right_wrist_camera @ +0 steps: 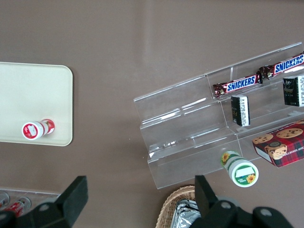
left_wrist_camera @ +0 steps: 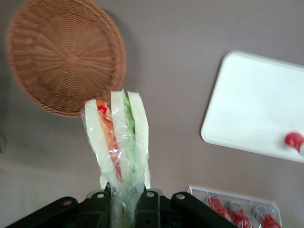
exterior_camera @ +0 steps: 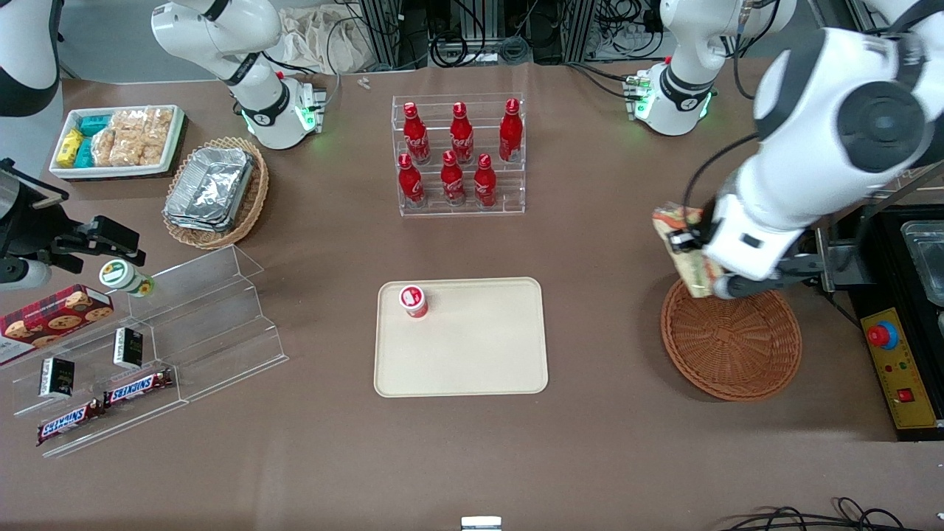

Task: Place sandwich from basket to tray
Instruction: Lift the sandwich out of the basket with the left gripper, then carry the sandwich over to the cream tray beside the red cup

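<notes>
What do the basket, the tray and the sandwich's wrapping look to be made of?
Basket: woven wicker, reddish-brown, matte; its weave rings show. Tray: probably smooth cream plastic with a low rounded rim. Sandwich: clear glossy film, crinkled, over bread. The end effector is shut on the sandwich above the basket's rim.

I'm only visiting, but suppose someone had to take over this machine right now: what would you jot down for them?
Gripper: shut on the sandwich, held in the air above the edge of the basket that lies farther from the front camera.
Basket: nothing in it now.
Tray: mid-table, toward the parked arm from the basket. A small red-and-white bottle stands in one corner; the rest is bare.
Done: sandwich picked up and lifted out.
Left: carry it over the tray, lower it onto a bare part away from the bottle, release, back off.
</notes>
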